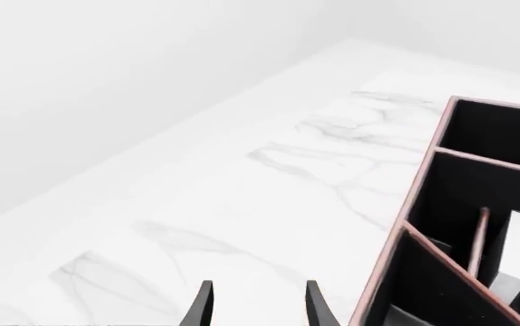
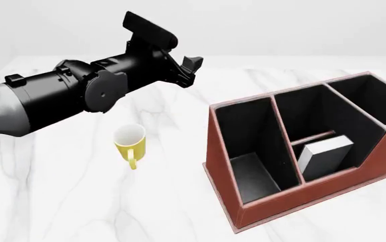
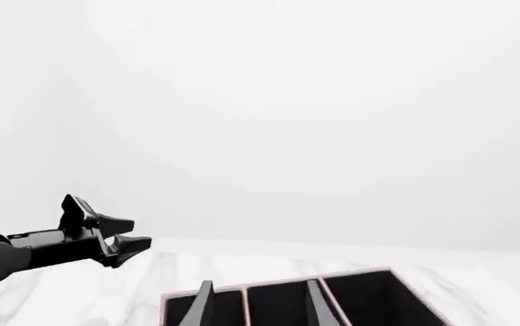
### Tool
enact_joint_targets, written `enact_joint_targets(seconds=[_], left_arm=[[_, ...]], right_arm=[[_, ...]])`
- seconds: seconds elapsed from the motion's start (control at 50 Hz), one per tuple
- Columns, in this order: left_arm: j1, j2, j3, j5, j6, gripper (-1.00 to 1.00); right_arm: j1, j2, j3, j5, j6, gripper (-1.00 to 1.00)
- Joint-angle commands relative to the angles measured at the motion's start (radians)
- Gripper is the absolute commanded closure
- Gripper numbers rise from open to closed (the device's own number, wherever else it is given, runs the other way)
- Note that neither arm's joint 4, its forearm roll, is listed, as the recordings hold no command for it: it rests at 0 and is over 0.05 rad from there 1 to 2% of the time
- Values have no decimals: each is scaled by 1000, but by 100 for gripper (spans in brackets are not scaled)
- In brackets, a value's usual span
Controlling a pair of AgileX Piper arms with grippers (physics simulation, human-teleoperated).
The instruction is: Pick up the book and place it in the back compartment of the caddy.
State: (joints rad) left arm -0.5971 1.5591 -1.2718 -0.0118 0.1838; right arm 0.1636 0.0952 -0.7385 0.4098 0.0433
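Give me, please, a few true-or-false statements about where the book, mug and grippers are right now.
1. The book stands inside the caddy. True.
2. The left gripper holds the book. False: it is open and empty, raised above the table.
3. The mug lies on its side. False: it stands upright on the table, left of the caddy.
4. The right gripper is open. True: its fingers are apart with nothing between them.
5. The mug is inside the caddy. False: it sits outside.

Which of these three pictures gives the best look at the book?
The front view: the book stands in the caddy's small cell, showing as a plain white block. The left wrist view catches only a pale sliver of it behind a partition. The right wrist view does not show it.
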Motion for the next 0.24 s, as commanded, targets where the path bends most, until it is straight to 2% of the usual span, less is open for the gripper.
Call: enact_joint_targets(seconds=[0.02, 0.24], left_arm=[[5, -40, 57, -33, -14, -100], [11, -25, 91, -79, -31, -100]], right_arm=[[20, 37, -300, 176, 58, -100], [-25, -11, -351, 269, 49, -100]])
